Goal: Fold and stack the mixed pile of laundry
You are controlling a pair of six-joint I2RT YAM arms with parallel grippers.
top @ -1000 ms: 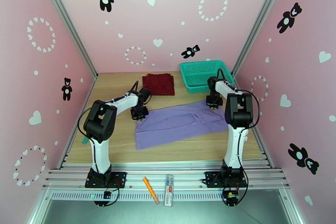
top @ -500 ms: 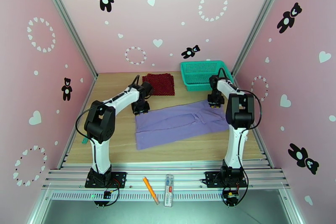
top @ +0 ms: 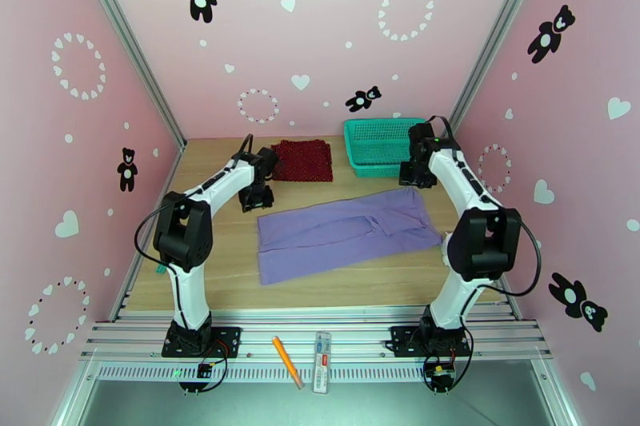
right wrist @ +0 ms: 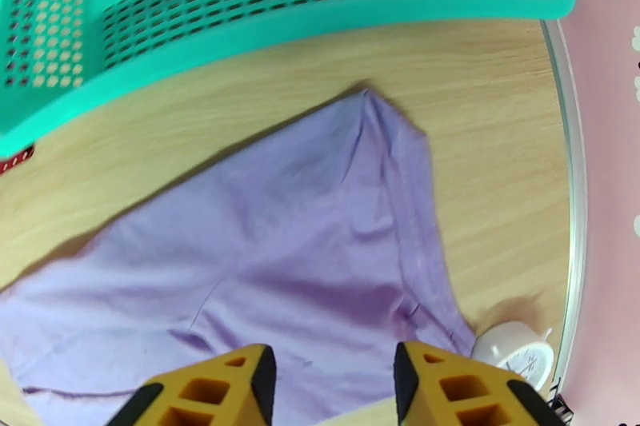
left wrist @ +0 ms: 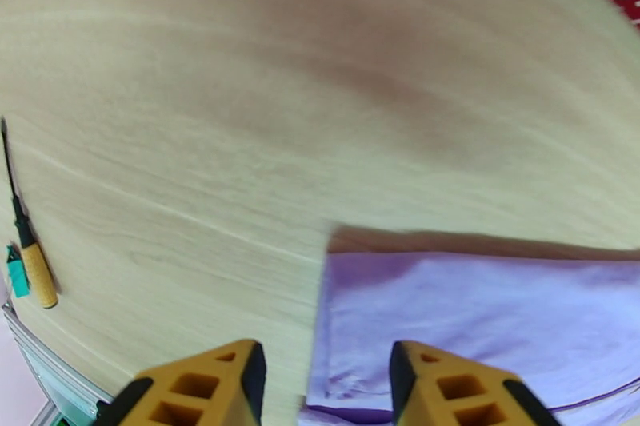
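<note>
Here, smooth lavender T-shirt (top: 344,232), oblong, dotted red cloth (top: 302,160), square, left fingers (left wrist: 192,389), right fingers (right wrist: 452,388) parted, empty.

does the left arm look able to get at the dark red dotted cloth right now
Likely yes. The left gripper hangs open close beside the dark red dotted cloth, with bare table between them. Nothing lies on the cloth, and the teal basket sits to its right.

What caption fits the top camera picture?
Open left tool and open right tool beside the spread purple T-shirt, near red cloth and basket.
</note>
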